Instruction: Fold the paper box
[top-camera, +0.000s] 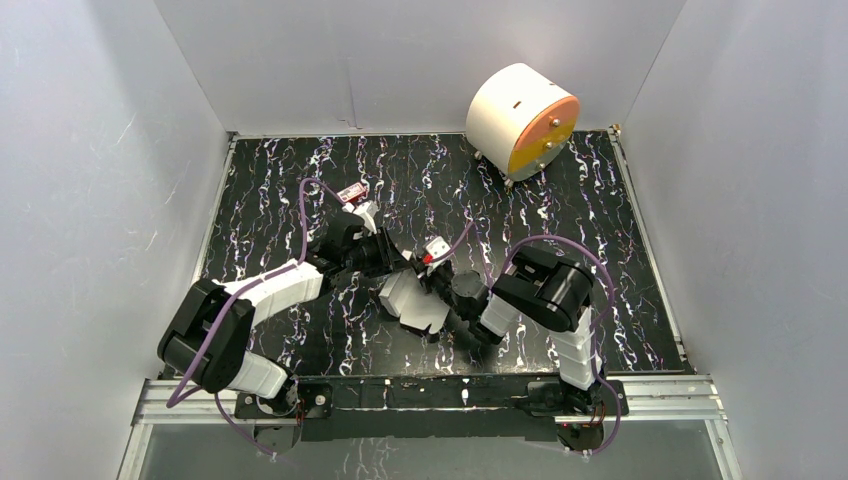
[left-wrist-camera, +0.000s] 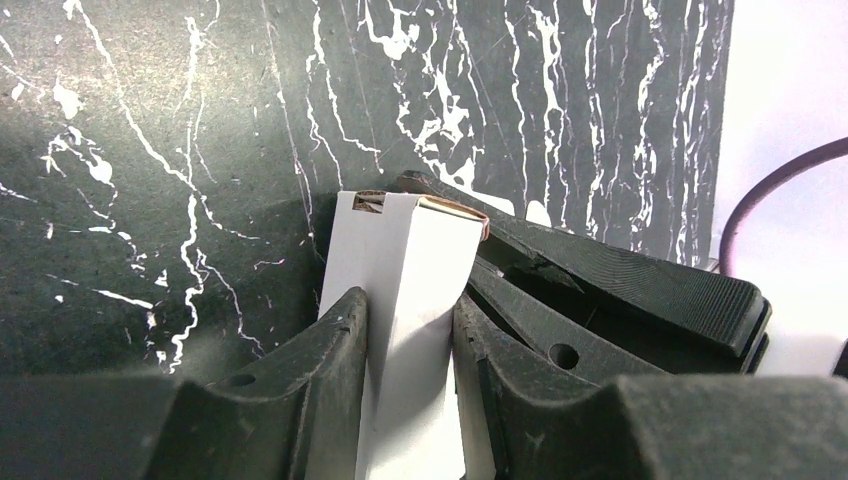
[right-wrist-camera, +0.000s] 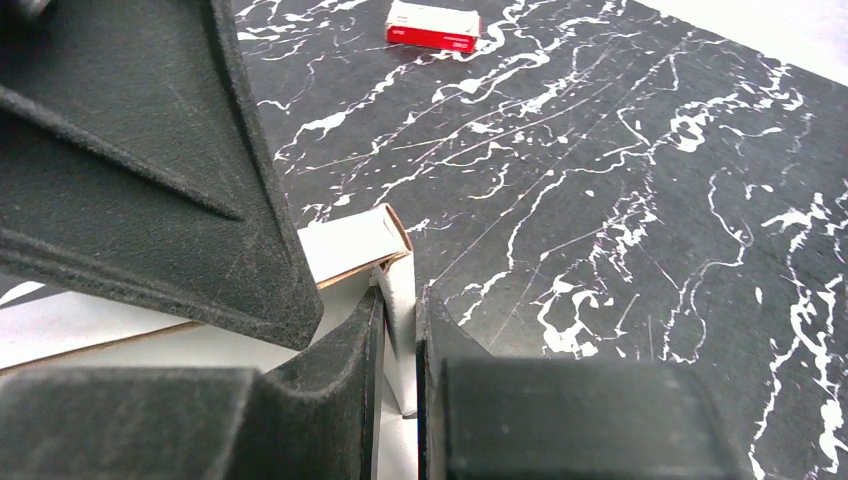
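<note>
White cardboard fills the gap between the left fingers (left-wrist-camera: 350, 335). They are closed part way on the paper box (left-wrist-camera: 405, 270), one finger pressed to each long side of its narrow body, and its far end sticks out past their tips. A thin brown edge shows at that end. Just right of it, on the same box, are the right fingers (right-wrist-camera: 372, 335). These are drawn almost together and pinch a thin white flap of the box between them. A folded end panel lies just left of their tips, under the broad black finger of the other arm. From above, the box sits between the two sets of fingers, which meet tip to tip low over the black, white-veined surface (top-camera: 650, 250); whether the box touches it I cannot tell. Beyond the right fingers, well apart from them, a small red-and-white packet (right-wrist-camera: 433, 25) lies flat on the surface. Far to the right, by the back wall, stands a white cylinder (top-camera: 510, 115) with an orange face.
</note>
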